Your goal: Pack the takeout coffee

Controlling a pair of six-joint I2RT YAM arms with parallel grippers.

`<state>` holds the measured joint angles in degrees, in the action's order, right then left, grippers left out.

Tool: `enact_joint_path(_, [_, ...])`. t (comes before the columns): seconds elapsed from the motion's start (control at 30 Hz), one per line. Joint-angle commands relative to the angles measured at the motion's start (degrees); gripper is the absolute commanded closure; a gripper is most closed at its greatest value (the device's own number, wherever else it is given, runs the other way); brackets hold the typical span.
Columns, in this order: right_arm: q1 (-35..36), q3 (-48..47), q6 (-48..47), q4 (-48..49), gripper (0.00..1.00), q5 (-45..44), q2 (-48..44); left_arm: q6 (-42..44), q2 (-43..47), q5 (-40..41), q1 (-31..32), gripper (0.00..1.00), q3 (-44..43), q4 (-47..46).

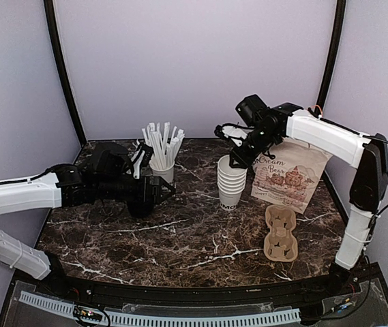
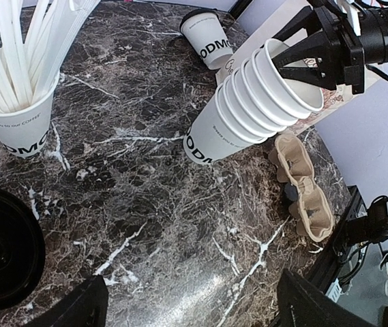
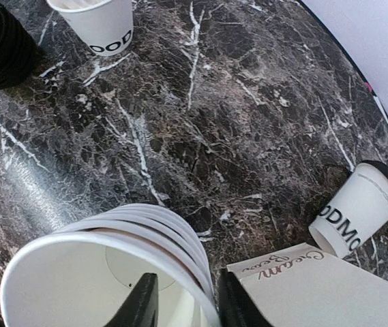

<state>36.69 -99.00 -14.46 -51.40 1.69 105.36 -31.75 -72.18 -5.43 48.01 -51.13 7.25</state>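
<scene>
- Your left fingers (image 1: 159, 193) gape wide, holding nothing.
- Your right fingers (image 1: 234, 162) straddle the cup stack (image 1: 231, 187) rim; you cannot tell whether they pinch it.
- The takeout coffee (image 3: 357, 208) stands on the bench (image 1: 180, 238), well apart from both.

You're in a test booth dressed as a coffee counter: plain lilac walls (image 1: 194, 61) close around a marble bench (image 1: 180, 238) holding stacked paper cups (image 1: 231, 184), straws (image 1: 161, 146), a printed bag (image 1: 292, 177), a cup carrier (image 1: 280, 235).

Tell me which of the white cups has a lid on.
The lone cup beside the paper bag: it wears a black lid. The stack is lidless; the other cup holds straws.
</scene>
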Motion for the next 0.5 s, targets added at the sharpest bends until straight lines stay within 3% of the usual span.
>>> enact_joint_path(0.0, [0.0,-1.5,0.3,-1.5,0.75,7.7,1.2,0.1,2.1,-0.7,-0.1,0.11,0.7,-1.2])
enact_joint_path(0.2, [2.1,-3.7,0.0,-1.6,0.88,10.0,1.9,0.6,3.7,0.2,0.0,0.11,0.9,0.1])
enact_joint_path(0.47, [6.3,-14.1,0.2,-3.5,0.92,11.7,7.9,-0.4,3.7,0.6,-0.1,0.11,-0.3,1.9])
